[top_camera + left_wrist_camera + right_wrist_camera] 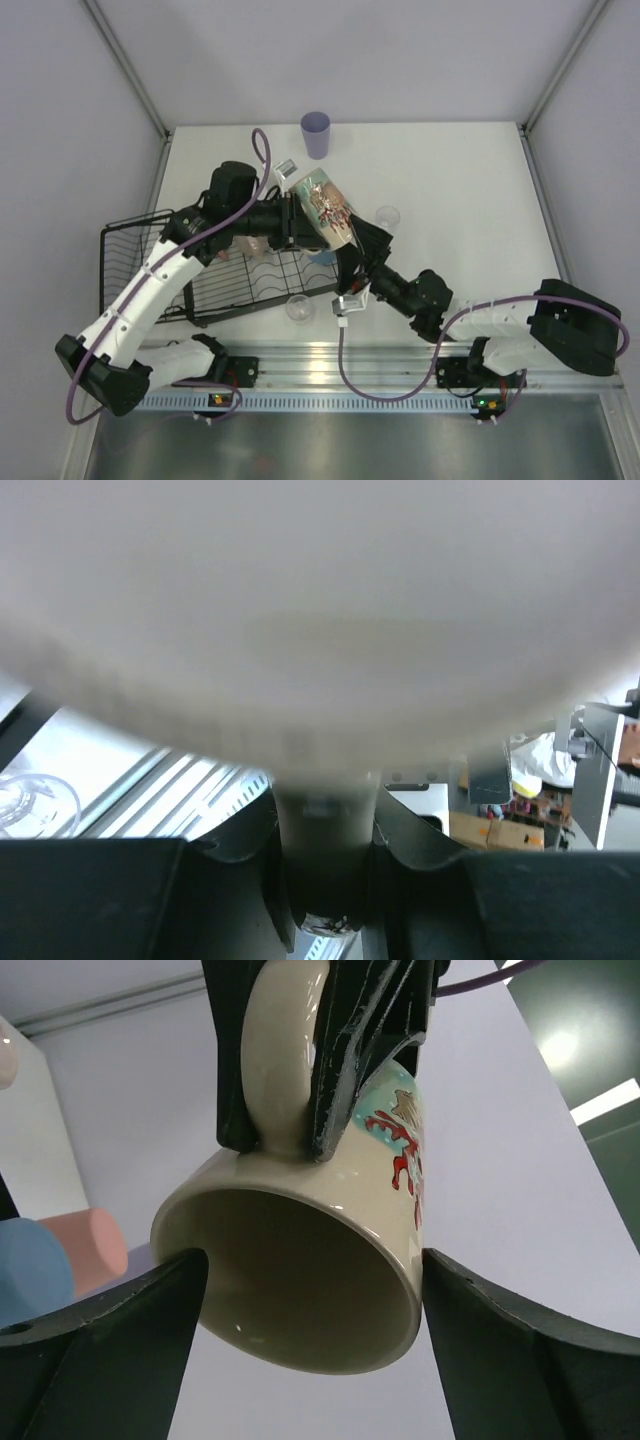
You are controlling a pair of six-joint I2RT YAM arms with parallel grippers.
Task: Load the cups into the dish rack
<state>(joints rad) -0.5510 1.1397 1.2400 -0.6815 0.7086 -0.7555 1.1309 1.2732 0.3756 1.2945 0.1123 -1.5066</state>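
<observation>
A cream mug [328, 205] with a red and teal print hangs tilted in the air above the right end of the black wire dish rack [122, 245]. My left gripper [297, 218] is shut on the mug's handle [280, 1060], and its fingers [365, 1060] clamp the loop from both sides. The mug's blurred body [320, 600] fills the left wrist view, with the handle [325, 820] between the jaws. My right gripper [310, 1290] is open; its fingers stand on either side of the mug's rim [395, 1270]. A blue tumbler [30, 1270] and a pink tumbler [90, 1245] lie below.
A lavender cup [315, 133] stands at the far edge of the table. Clear glasses sit right of the mug [387, 216] and in front of the rack [300, 307]. Grey walls close both sides.
</observation>
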